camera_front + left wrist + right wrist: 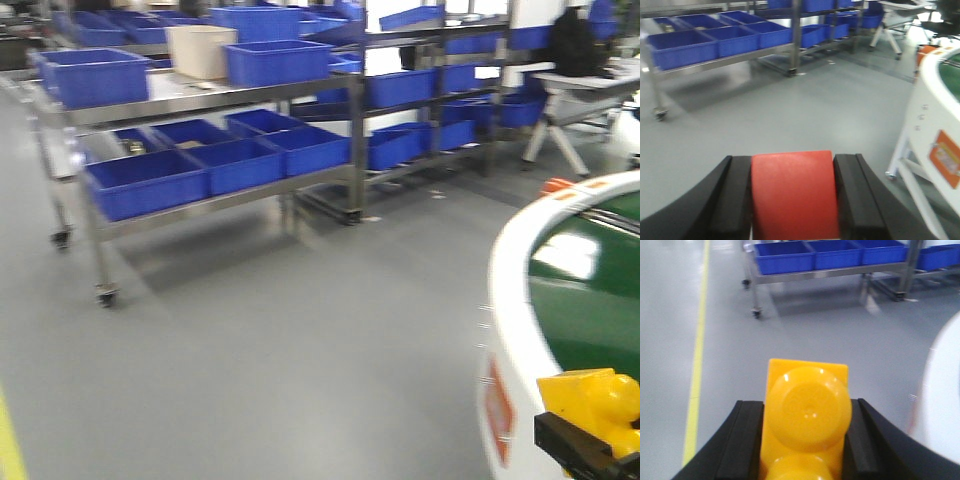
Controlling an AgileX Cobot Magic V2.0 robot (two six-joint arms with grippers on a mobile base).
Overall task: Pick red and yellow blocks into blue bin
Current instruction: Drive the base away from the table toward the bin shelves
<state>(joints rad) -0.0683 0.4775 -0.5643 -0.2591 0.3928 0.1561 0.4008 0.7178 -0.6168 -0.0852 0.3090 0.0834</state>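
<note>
My left gripper [792,161] is shut on the plain red cube [793,197], which fills the gap between the black fingers; it is held above the grey floor. My right gripper [805,407] is shut on the yellow studded brick [807,390], studs facing the camera. The brick also shows in the front view [592,396] at the bottom right, in the dark gripper [585,445]. Several blue tubs stand on a steel rack, among them one at top left [95,75] and one at top middle [278,60]. I cannot tell which is the task's bin.
The wheeled steel rack [200,100] stands ahead to the left, with a cream tub [200,50] on top. A white-rimmed round table with a green top [520,290] is close on the right. More shelving stands behind. A yellow floor line [697,365] runs on the left.
</note>
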